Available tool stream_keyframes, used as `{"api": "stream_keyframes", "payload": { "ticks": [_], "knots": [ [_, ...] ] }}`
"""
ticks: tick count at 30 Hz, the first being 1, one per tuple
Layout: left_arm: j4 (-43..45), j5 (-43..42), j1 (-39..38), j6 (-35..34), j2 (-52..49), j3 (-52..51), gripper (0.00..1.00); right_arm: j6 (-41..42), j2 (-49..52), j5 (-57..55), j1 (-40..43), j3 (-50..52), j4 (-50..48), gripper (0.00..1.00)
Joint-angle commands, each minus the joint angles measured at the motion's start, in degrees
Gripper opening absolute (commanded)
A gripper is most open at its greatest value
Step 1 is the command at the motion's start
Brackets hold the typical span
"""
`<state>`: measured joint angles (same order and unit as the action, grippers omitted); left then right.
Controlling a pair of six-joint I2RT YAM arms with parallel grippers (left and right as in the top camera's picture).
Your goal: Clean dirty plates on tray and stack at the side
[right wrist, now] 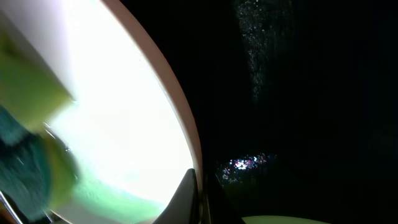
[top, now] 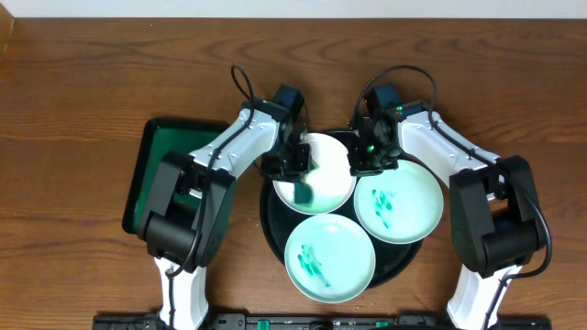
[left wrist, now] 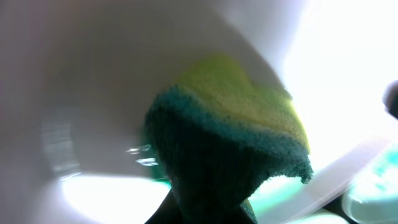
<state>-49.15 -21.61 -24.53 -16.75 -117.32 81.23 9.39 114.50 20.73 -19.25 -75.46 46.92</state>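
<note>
Three white, mint-tinted plates lie on the round black tray [top: 271, 229]. The back plate [top: 326, 170] is held by my right gripper alone. My left gripper [top: 301, 170] is shut on a yellow-and-green sponge [left wrist: 230, 143] that presses on this plate's inside [left wrist: 93, 93]. My right gripper [top: 359, 160] is shut on the plate's right rim [right wrist: 186, 140], fingers on either side of it. The right plate [top: 399, 202] and the front plate [top: 330, 257] carry teal-green smears. The sponge also shows at the left edge of the right wrist view [right wrist: 25, 155].
A rectangular green tray [top: 160, 151] lies at the left, partly under my left arm. The brown wooden table [top: 92, 73] surrounds both trays.
</note>
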Motion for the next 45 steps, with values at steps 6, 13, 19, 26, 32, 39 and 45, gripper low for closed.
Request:
{"api": "stream_keyframes", "payload": {
  "ticks": [6, 13, 19, 26, 32, 39, 45],
  "knots": [
    [-1.2, 24.9, 0.5, -0.3, -1.0, 3.3, 0.07, -1.4, 0.3, 0.7, -0.2, 0.2, 1.1, 0.01],
    [-0.3, 20.5, -5.1, 3.2, -1.0, 3.5, 0.07, -1.4, 0.3, 0.5, -0.3, 0.2, 1.1, 0.01],
    [-0.3, 18.6, -13.6, 4.5, -1.0, 3.5, 0.07, -1.4, 0.3, 0.5, -0.3, 0.2, 1.1, 0.01],
    [2.2, 12.1, -16.3, 2.5, -1.0, 3.5, 0.07, -1.3, 0.3, 0.6, -0.4, 0.2, 1.3, 0.01],
    [3.9, 11.5, -12.3, -0.8, -1.0, 3.5, 0.07, -2.3, 0.3, 0.5, -0.3, 0.2, 2.5, 0.01],
    [9.4, 6.7, -3.9, -6.9, -1.0, 3.5, 0.07, -2.6, 0.3, 0.5, -0.3, 0.2, 3.3, 0.01],
    [9.9, 3.6, 1.7, -9.9, -1.0, 3.5, 0.07, -2.6, 0.3, 0.3, -0.3, 0.2, 3.7, 0.01]
  ]
}}
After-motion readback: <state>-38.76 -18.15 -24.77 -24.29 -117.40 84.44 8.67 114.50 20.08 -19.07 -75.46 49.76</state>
